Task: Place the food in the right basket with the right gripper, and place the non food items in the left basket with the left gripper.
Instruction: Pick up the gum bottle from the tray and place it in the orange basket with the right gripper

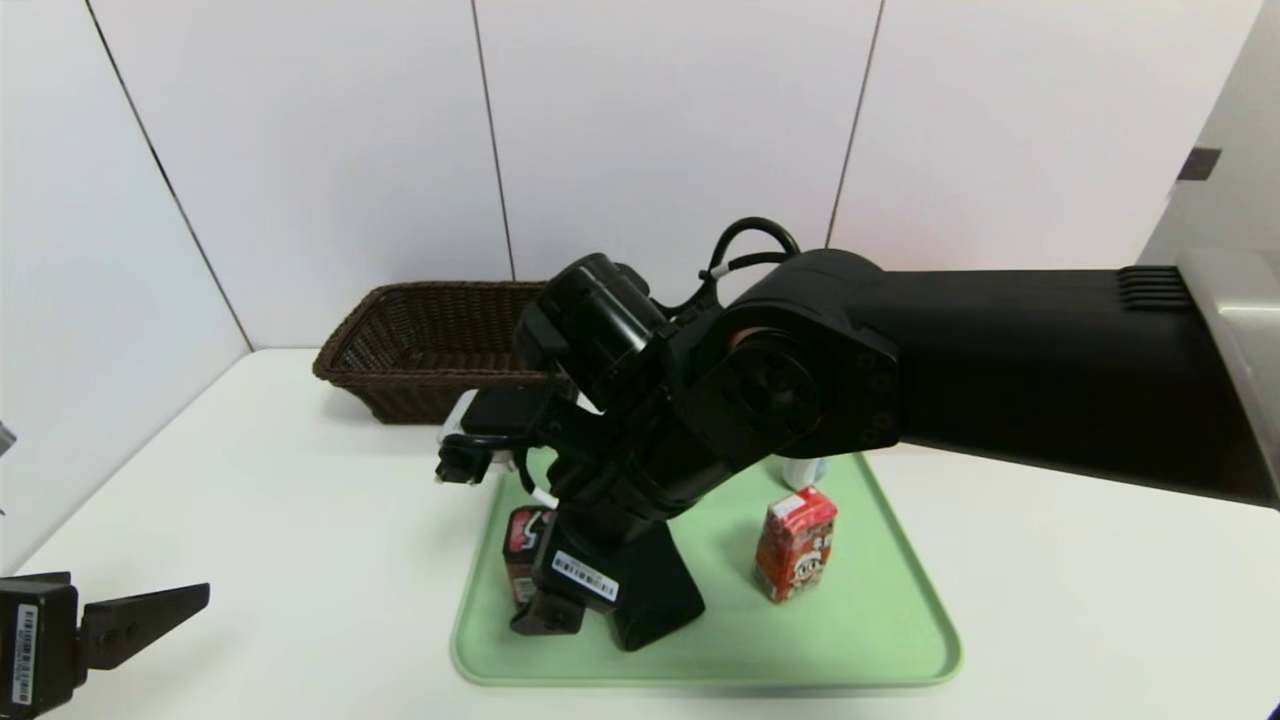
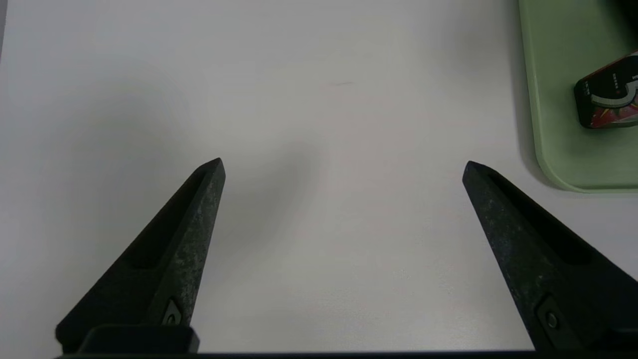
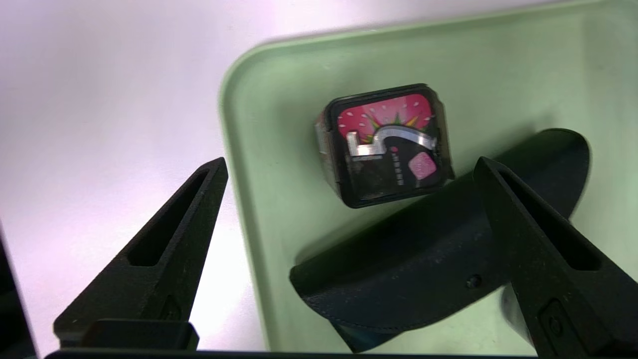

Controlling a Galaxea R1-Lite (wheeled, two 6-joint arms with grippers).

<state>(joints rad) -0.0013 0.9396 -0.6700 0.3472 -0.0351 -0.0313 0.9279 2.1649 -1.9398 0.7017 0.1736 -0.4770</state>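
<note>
Jaws of the right gripper (image 3: 349,169) hang wide over the dark pack (image 3: 386,144) on the green tray (image 3: 239,199); it should centre there, clear of the black pouch (image 3: 428,249). The left gripper (image 2: 344,167) waits wide over the counter (image 2: 299,75).

The right arm (image 1: 800,370) hides part of the dark pack (image 1: 522,545) and the pouch (image 1: 650,600) on the tray (image 1: 880,640), and all but a sliver of the white bottle (image 1: 800,472). It also covers the brown basket's (image 1: 420,340) right end. The orange basket lies out of view.
</note>
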